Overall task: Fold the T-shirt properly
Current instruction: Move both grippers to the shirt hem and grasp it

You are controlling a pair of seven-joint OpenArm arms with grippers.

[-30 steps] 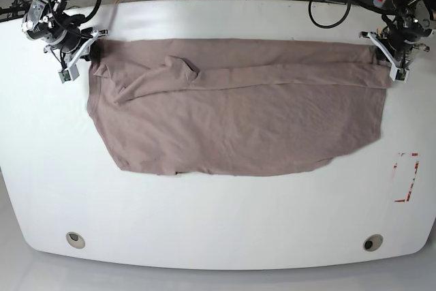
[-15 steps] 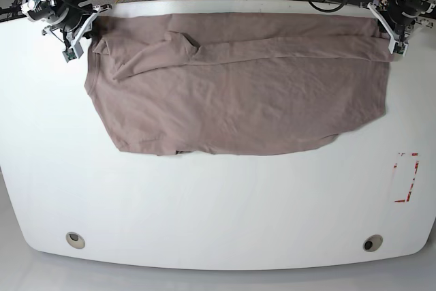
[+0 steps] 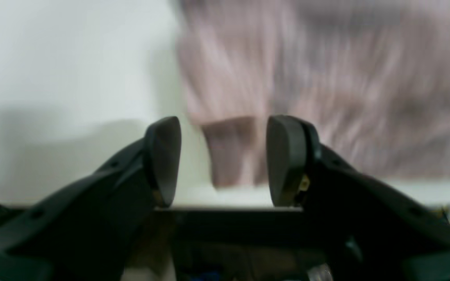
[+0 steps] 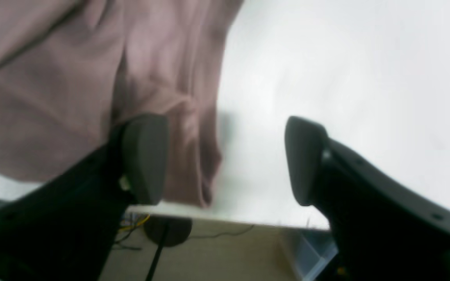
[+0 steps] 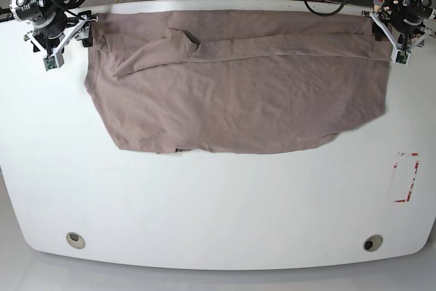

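I am watching the T-shirt (image 5: 238,80) lying spread across the far half of the white table (image 5: 218,216), its top edge now right along the table's 12 o'clock rim. Compared with a second ago the cloth has been drawn toward 12 o'clock and flattened; a long fold ridge from the upper left most of the way to the right end remains.

Left gripper (image 5: 397,26) is sitting at the shirt's 3 o'clock corner. In the left wrist view its jaws are spread, with the cloth corner beyond the gap, not pinched. That view is blurred, so contact is uncertain.

Right gripper (image 5: 54,31) is now standing clear at the 9 o'clock side, having let go; its jaws are wide apart, the fabric beside one fingertip (image 4: 147,156).

I am reading this as the spreading step finishing. Next comes regrasping for a fold.
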